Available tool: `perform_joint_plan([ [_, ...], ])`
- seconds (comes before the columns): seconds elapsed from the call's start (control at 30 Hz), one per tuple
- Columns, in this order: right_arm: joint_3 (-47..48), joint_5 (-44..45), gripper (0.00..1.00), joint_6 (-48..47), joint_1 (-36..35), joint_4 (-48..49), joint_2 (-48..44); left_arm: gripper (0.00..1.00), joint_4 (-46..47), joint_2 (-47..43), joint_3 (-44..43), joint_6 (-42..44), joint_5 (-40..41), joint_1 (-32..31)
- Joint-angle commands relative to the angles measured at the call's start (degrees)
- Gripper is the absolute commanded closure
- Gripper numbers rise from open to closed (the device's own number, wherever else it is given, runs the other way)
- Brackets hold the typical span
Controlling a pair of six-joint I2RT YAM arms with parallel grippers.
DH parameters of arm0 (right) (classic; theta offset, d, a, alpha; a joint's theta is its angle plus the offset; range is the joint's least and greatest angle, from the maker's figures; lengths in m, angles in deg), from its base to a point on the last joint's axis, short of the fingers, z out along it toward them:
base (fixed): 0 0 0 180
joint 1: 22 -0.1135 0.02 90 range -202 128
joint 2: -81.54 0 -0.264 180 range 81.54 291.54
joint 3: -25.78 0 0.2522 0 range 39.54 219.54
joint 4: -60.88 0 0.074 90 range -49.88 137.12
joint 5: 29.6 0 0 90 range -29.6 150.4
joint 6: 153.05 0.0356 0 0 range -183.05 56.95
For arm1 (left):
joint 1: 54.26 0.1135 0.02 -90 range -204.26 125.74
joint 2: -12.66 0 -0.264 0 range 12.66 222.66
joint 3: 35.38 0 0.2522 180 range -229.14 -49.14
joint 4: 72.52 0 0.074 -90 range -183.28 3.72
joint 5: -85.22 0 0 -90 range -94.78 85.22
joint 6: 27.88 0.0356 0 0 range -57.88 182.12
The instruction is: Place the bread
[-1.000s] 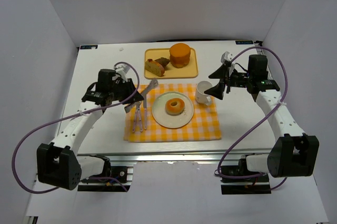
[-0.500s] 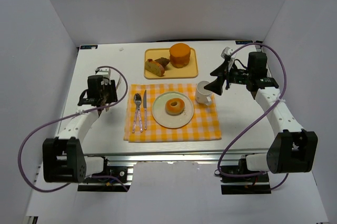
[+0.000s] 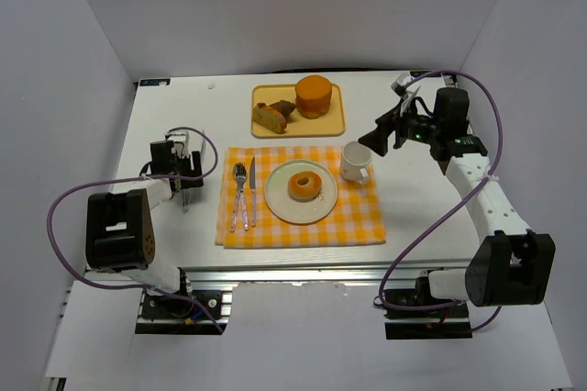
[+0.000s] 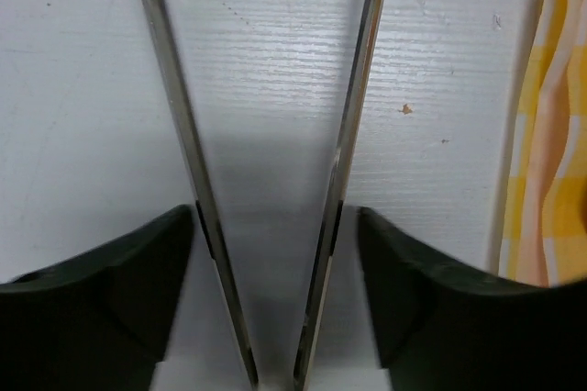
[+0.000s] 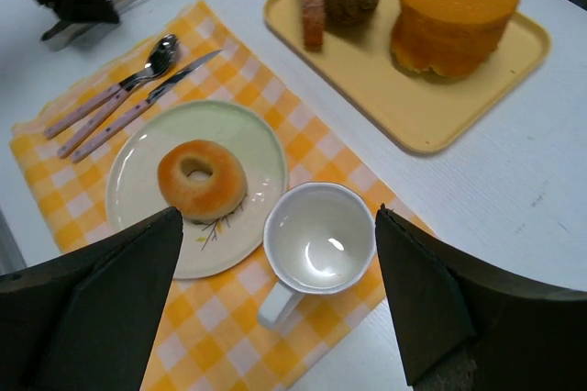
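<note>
White table (image 3: pixel 422 212), both arms based at near edge

L gripper (image 4: pixel 266 61): low over bare table, well left of the checked cloth (image 3: pixel 353 221), whose edge shows at the right of the wrist view. Black fingers stand apart, the long metal arms of tongs between them

R gripper (image 3: pixel 374 141): raised over the far-right part of the table, near the cup (image 3: pixel 355 161), pointing toward table centre. Jaws spread wide, nothing between them

Yellow/white checked cloth lies flat at centre-near of the table

Yellow tray (image 3: pixel 298 133): beyond the cloth's far edge, apart from it

Pale round plate (image 3: pixel 280 200): approx. centre of the cloth

Orange cylinder (image 3: pixel 314 95): flat-topped, upright on R half of the tray

White cup: on the cloth's far-R corner, just beside the plate rim, upright, handle toward the near side. Whether cup and plate touch, cannot tell

Bread (image 3: pixel 304 185): golden ring w/ centre hole, lying flat on the plate, slightly off-centre toward the cup. Neither gripper touches it

Bread slice (image 3: pixel 269 117) and dark brown chunk (image 3: pixel 285 108): L half of the tray, close together

Spoon (image 3: pixel 239 196) and knife (image 3: pixel 250 191): side by side on the cloth's L strip, left of the plate, pink handles toward the near edge
</note>
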Motion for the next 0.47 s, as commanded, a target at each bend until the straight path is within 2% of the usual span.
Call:
perform_joint_plan([
  [0.0, 0.7, 7.9, 0.11, 7.2, 0.2, 4.4, -1.4, 0.11, 1.8, 0.3, -0.5, -1.8, -3.9, 0.9],
  [0.03, 1.0, 10.1, 0.11, 8.6, 0.1, 4.5, -1.2, 0.02, 1.4, 0.2, -0.4, -1.9, -4.2, 1.0],
  [0.23, 2.8, 13.9, 0.11, 11.0, 0.1, 2.8, -0.3, 0.02, 0.3, -6.3, 0.0, -2.4, -4.5, 0.9],
  [0.43, 2.3, 16.8, 0.11, 10.3, 0.1, 5.8, -0.8, 0.02, 0.6, -19.0, -0.2, -13.4, -6.3, 1.0],
])
